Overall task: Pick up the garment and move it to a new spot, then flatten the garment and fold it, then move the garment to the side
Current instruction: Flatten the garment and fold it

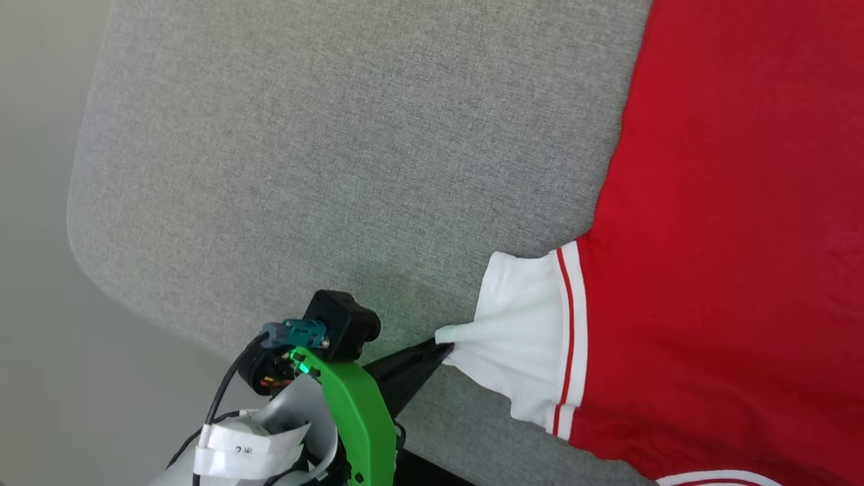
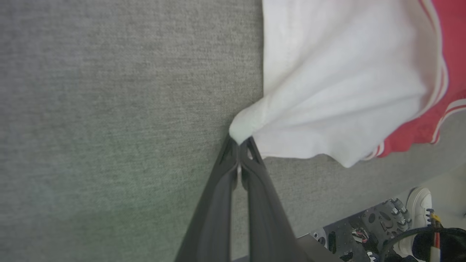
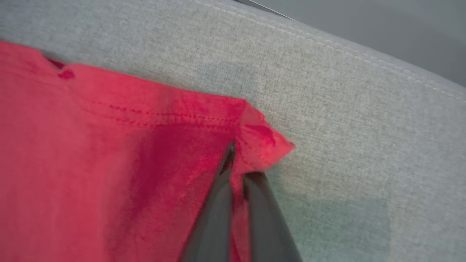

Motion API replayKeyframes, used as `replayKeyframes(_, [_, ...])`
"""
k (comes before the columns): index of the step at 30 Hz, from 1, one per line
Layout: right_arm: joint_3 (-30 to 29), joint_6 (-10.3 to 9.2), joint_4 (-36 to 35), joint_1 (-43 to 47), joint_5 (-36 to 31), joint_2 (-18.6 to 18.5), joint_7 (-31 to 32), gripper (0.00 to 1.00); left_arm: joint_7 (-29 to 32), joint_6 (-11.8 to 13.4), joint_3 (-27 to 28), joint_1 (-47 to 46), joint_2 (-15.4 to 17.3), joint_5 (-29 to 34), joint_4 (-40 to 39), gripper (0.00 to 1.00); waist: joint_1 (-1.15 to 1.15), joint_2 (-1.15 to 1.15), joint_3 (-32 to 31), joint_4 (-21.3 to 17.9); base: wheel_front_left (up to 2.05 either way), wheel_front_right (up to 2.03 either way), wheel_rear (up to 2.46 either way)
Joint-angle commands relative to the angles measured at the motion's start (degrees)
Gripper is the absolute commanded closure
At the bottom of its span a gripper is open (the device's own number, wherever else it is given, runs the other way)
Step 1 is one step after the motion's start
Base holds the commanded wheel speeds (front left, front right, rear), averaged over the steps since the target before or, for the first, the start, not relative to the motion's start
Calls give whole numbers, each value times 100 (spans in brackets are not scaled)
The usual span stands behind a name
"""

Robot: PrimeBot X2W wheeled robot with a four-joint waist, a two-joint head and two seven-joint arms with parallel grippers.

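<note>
We've got left jaws clamped on the tip of the white sleeve [image 1: 523, 317], right jaws pinched shut on a red hem corner [image 3: 264, 140], shirt [image 1: 729, 202] lying on the grey cushion [image 1: 304, 169], stretching rightward from left jaws.

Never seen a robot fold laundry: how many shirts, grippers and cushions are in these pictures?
shirt: 1
grippers: 2, left gripper and right gripper
cushion: 1
Total: 4
</note>
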Motion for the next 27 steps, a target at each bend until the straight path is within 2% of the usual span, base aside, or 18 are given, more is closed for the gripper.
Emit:
replayKeyframes(1, [109,-4,230,392,67,58,74,100,-9,36,28,-84,-4,25,93,100,-1,0,-55,-43,0,0,0])
replayKeyframes(13, [100,-4,349,1218,353,80,-398,100,7,215,167,6,88,-75,92,100,-1,0,-716,-569,0,0,0])
replayKeyframes(20, [24,-4,321,2088,611,124,-723,100,56,361,256,127,180,-166,168,100,-1,0,-1296,-972,0,0,0])
replayKeyframes(27, [-186,-4,180,3179,932,340,-1155,100,8,496,333,383,229,-302,322,100,-1,0,-1952,-1383,0,0,0])
